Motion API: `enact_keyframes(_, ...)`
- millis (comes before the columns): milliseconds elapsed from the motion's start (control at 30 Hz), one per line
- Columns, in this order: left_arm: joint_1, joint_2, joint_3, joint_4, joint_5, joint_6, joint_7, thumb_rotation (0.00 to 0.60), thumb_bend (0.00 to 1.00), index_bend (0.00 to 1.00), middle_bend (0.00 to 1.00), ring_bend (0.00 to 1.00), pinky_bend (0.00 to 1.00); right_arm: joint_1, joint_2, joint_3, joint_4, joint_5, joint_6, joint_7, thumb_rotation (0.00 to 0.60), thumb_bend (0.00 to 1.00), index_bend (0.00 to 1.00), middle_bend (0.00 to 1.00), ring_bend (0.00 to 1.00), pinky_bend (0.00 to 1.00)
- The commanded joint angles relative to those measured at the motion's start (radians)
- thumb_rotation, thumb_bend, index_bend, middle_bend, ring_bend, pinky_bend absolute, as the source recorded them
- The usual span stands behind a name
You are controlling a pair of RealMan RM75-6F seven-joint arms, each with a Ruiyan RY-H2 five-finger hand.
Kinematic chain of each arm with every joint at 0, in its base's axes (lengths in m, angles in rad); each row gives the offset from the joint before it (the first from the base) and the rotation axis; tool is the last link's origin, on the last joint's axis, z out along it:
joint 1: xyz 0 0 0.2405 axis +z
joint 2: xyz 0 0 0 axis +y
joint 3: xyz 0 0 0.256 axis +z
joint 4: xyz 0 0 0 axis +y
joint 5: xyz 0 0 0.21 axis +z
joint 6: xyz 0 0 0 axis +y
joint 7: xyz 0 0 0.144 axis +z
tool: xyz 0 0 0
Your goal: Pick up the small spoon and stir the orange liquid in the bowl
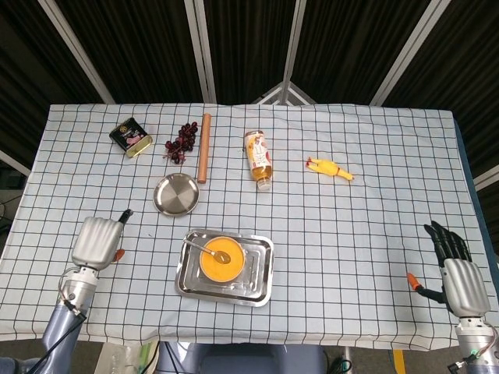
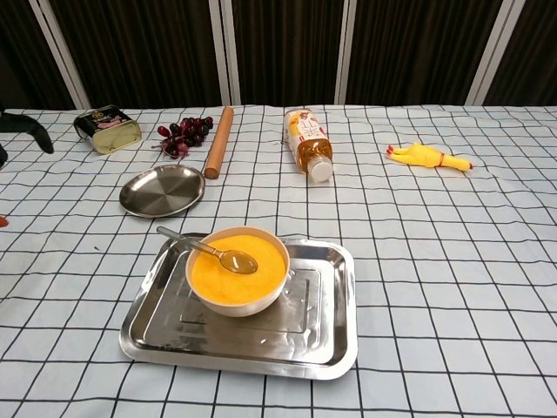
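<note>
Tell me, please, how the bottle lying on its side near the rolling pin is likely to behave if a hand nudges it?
The bottle lies on its side and looks round, so it would probably roll sideways on the cloth rather than slide. It appears partly full of amber liquid, so it likely has some weight and may wobble as the liquid shifts. Its smooth surface may be slippery to grip.

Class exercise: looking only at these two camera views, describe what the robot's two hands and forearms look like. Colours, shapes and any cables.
The left hand has a boxy silver-grey back, black fingers and an orange thumb tip. Its wrist is a silver cuff on a blue-grey forearm, with a thin black cable alongside. The right hand matches: ribbed silver back, black fingers, orange thumb tip, silver wrist.
</note>
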Motion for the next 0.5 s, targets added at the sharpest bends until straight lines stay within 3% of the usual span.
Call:
enact_keyframes(33,-0.057,-0.062,-0.079,0.029,-0.081,-0.067,0.097,0.600,0.34,0.41,0.96,0.92,0.94,0.000,0.004,0.001,-0.001,0.001,0.000,0.012,0.600,0.32,0.00,0.00,0.00,0.00)
enact_keyframes(267,-0.145,-0.153,-0.190,0.047,-0.216,-0.140,0.235,0.600,0.36,0.50,0.97,0.93,0.95,-0.002,0.009,0.001,0.000,-0.001,0.001,0.031,0.600,0.32,0.00,0.00,0.00,0.00)
enact_keyframes(500,-0.212,-0.215,-0.228,0.042,-0.310,-0.174,0.350,0.600,0.36,0.52,0.98,0.93,0.95,-0.004,0.013,0.004,0.002,0.008,0.002,0.044,0.600,0.32,0.00,0.00,0.00,0.00)
